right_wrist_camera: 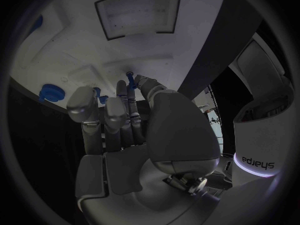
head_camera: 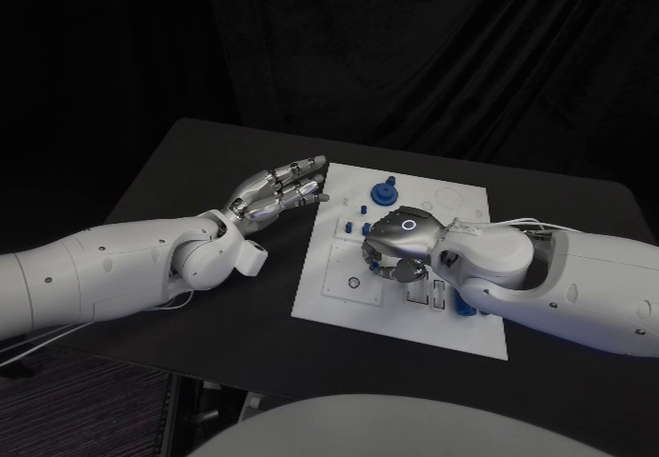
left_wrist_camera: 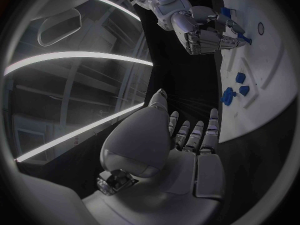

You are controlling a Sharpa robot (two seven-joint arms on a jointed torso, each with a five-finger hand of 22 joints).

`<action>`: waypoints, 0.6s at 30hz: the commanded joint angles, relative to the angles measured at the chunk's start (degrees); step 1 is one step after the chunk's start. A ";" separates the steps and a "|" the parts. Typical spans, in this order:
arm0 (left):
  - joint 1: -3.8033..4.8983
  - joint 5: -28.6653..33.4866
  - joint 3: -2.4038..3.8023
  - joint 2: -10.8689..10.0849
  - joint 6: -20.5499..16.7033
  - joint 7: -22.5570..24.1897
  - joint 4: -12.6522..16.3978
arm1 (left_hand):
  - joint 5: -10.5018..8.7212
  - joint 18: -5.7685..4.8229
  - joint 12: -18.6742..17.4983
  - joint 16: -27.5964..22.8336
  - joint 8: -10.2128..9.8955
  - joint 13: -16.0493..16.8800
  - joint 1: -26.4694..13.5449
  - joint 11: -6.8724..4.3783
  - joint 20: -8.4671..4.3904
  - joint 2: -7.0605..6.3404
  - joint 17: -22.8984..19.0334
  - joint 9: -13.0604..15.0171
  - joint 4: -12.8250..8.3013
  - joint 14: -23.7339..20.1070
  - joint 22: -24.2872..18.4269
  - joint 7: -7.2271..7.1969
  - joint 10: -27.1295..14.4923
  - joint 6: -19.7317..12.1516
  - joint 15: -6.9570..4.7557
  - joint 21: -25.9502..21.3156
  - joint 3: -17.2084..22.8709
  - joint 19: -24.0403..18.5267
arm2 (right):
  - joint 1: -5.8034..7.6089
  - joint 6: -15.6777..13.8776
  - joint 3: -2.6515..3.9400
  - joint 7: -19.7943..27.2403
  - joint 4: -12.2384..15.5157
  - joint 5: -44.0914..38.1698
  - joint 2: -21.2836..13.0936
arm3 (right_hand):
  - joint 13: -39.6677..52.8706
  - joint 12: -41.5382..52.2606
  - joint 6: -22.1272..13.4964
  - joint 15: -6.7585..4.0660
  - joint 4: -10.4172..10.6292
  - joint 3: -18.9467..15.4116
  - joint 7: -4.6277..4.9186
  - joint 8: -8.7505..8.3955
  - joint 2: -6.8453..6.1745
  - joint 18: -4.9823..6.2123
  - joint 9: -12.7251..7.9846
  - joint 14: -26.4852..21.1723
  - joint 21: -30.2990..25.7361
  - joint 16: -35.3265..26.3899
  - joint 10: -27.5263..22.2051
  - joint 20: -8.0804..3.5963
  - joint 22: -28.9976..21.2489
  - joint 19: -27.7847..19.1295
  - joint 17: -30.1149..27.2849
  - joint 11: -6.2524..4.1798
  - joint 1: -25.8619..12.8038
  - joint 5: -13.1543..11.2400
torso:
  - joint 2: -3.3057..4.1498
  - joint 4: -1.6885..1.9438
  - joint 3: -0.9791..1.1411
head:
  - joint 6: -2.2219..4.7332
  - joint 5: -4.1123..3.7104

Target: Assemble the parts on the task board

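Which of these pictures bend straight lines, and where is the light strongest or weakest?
Head view: dark surroundings, the white task board brightest, its edges straight. Left wrist view: fisheye, board edge curved, bright streaks of room light behind the left hand. Right wrist view: fisheye, the board bulges; the right hand lies in shade.

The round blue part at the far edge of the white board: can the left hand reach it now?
Probably yes. The left hand is open beside the white task board, and nothing lies between its fingertips and the round blue part.
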 commanded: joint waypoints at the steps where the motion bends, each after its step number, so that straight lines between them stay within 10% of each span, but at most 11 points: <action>1: -0.16 -0.10 0.05 0.14 0.91 1.44 0.00 | 0.18 -0.70 -0.27 0.11 -0.38 -0.08 0.02 0.28 0.05 0.67 -0.08 -0.05 -0.26 -0.06 -0.06 -0.03 -0.22 -0.40 0.21 -0.32 -0.09 -0.28 | -0.15 -1.37 0.02 -0.76 0.16 1.01 -0.08 | 0.05 -0.39 -0.19 0.01 0.35 0.00 -0.28 -0.03 0.71 -0.40 0.11 0.33 0.22 0.20 0.40 -0.11 7.31 -0.11 0.02 0.18 -0.04 0.12 | 0.00 -0.01 0.00 | -0.01 0.11; 18: -0.57 -0.10 0.05 0.24 1.20 0.89 -0.22 | 0.19 -0.78 -0.30 0.15 -0.37 -0.08 -0.02 0.38 0.07 0.80 -0.07 -0.05 -0.27 -0.06 -0.13 0.08 -0.30 -0.44 0.32 -0.34 -0.09 -0.30 | -0.15 -0.67 0.02 -0.65 -1.00 2.14 0.02 | 0.11 -1.02 -1.25 0.12 0.26 0.45 0.04 -0.98 0.99 -0.34 0.03 0.19 -0.18 -0.03 0.17 -0.02 7.21 -0.23 -0.30 0.35 -0.27 0.16 | 0.00 0.00 -0.04 | -0.01 0.30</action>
